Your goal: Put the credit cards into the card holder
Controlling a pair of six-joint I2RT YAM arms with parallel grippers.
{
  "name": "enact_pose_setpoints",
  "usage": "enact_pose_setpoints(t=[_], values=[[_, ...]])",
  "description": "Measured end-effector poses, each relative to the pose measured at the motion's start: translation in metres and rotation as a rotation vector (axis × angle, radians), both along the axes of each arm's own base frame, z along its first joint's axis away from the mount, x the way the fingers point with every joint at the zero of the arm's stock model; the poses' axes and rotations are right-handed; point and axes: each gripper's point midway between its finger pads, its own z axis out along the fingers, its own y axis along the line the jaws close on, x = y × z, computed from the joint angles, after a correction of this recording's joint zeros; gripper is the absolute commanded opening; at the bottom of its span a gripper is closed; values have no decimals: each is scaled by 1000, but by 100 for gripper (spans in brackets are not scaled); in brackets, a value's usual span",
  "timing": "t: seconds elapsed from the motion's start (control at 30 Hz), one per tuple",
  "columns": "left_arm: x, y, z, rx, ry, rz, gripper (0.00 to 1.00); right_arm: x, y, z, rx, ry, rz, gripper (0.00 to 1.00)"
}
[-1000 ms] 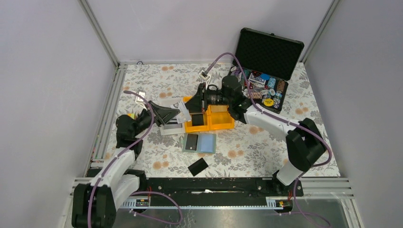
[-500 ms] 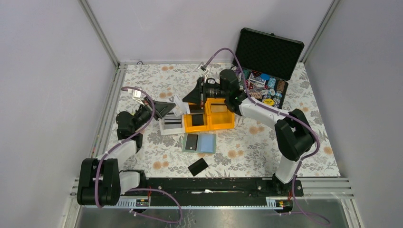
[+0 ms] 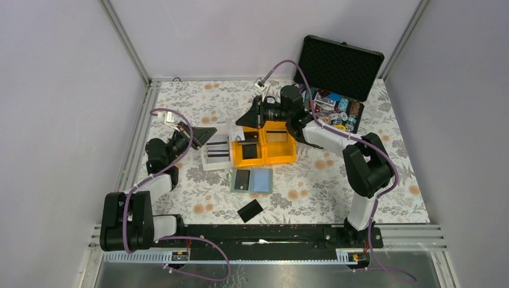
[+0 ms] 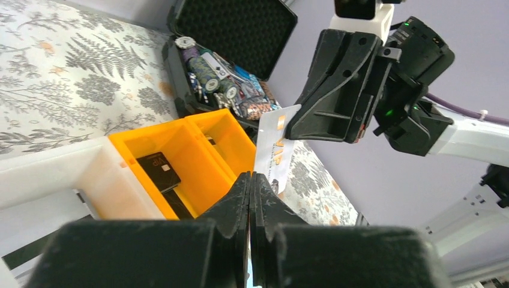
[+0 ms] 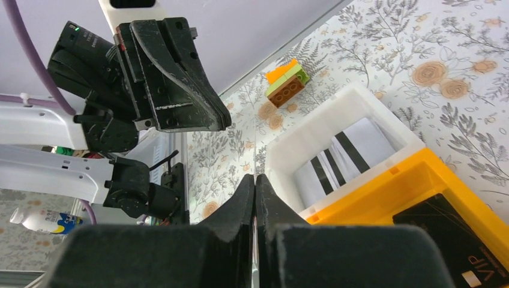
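Note:
My right gripper [image 5: 255, 178] is shut on a silvery-white credit card [image 4: 275, 147], pinching its top corner above the yellow bin [image 3: 287, 156]; the card shows edge-on between the jaws. My left gripper [image 4: 250, 177] is shut and empty, a little left of and below that card, over the white bin [image 3: 207, 163]. The green card holder [image 3: 261, 180] lies open on the table with one black card [image 3: 242, 179] in its left pocket. Another black card [image 3: 249, 210] lies loose in front of it. A black card [image 4: 158, 170] rests in the yellow bin.
The white bin holds pale cards with black stripes [image 5: 336, 162]. An open black case [image 3: 340, 63] with chips stands at the back right. An orange-and-green block [image 5: 288, 84] lies on the floral cloth beyond the white bin.
My left gripper drew back to the left, off the pale card, and its jaws closed. My right gripper kept the card and shifted down and back over the yellow bin.

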Motion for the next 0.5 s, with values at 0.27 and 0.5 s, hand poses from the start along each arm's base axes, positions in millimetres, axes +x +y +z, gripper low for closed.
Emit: enact_pose_setpoints(t=[0.27, 0.5], values=[[13, 21, -20, 131, 42, 169, 12, 12, -9, -15, -58, -7, -82, 0], [15, 12, -36, 256, 107, 214, 55, 4, -33, -11, -119, -29, -179, 0]])
